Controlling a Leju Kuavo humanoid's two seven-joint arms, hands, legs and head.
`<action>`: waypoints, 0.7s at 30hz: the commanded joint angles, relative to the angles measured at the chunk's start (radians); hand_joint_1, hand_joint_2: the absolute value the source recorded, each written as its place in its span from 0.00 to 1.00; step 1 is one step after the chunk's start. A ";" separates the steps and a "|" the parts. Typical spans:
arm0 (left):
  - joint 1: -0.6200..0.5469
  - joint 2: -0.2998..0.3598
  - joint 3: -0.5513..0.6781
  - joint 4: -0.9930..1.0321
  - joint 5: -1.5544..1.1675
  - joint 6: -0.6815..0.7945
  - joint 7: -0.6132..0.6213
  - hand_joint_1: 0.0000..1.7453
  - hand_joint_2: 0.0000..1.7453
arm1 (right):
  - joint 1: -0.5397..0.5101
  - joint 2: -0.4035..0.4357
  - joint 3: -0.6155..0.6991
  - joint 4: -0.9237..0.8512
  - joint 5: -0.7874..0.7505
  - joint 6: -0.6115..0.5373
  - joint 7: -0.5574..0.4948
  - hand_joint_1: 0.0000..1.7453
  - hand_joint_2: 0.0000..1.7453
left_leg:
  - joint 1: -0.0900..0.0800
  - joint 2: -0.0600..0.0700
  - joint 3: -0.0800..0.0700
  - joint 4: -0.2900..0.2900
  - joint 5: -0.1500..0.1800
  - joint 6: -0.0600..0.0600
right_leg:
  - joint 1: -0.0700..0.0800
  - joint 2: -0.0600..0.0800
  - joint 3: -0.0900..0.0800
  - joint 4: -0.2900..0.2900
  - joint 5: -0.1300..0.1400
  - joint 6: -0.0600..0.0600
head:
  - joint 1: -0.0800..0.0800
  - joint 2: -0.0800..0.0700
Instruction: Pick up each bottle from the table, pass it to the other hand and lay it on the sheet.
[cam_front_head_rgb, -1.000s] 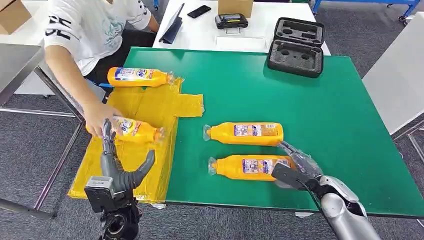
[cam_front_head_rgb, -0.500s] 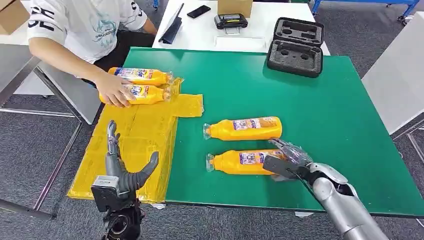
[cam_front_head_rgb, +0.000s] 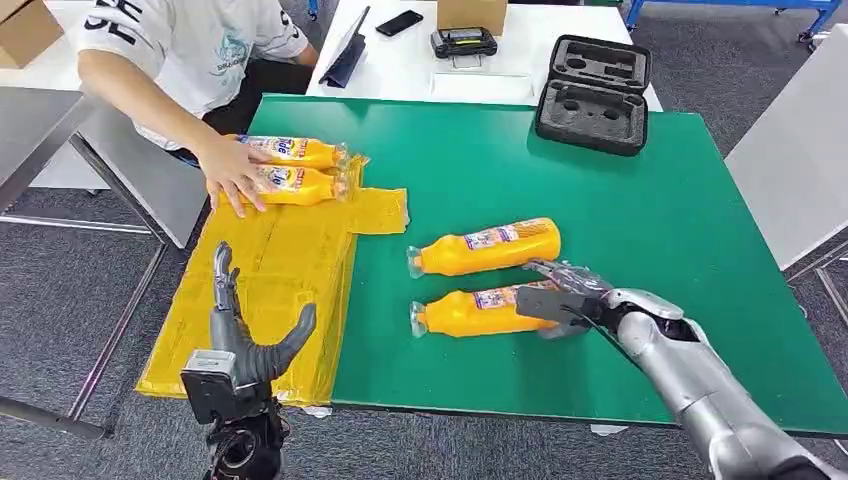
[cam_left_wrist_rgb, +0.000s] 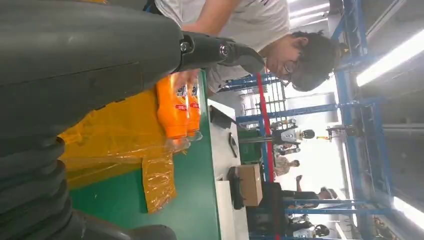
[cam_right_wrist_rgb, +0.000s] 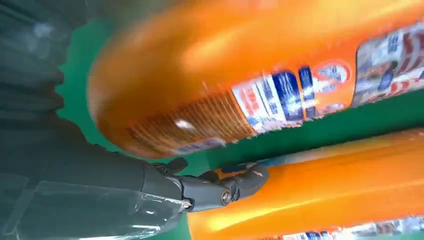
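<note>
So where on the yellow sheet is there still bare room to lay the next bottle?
The near half of the yellow sheet is bare, between the two laid bottles at its far end and the open left hand at its near edge. The far end is crowded: both bottles plus a person's hand resting on them.

A lab: blue metal racks (cam_left_wrist_rgb: 350, 100), foam equipment case (cam_front_head_rgb: 592, 93).

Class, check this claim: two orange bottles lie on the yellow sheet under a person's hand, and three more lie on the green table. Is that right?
Not quite. The head view shows two bottles on the green table, not three. Two others do lie on the yellow sheet under the person's hand.
</note>
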 joint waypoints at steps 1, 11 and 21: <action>-0.046 0.014 0.001 0.074 0.011 -0.001 0.007 0.00 1.00 | -0.079 0.019 0.131 0.104 -0.017 -0.006 -0.003 0.49 1.00 | 0.000 0.002 0.005 -0.001 -0.002 -0.001 | 0.000 0.002 0.005 -0.001 -0.001 -0.001 | 0.000 0.000; -0.027 0.017 -0.003 0.085 0.019 0.008 0.008 0.00 1.00 | -0.071 0.010 0.165 0.136 -0.036 -0.020 -0.026 0.95 1.00 | 0.000 0.001 0.006 -0.001 -0.002 -0.001 | 0.000 0.001 0.006 -0.001 -0.002 -0.001 | 0.000 0.000; -0.048 0.025 -0.018 0.088 0.057 -0.030 0.053 0.00 1.00 | 0.069 0.019 0.079 0.032 -0.180 -0.068 -0.167 1.00 1.00 | 0.001 -0.001 0.005 -0.001 -0.001 -0.001 | 0.001 -0.001 0.004 -0.002 -0.001 -0.001 | 0.000 0.000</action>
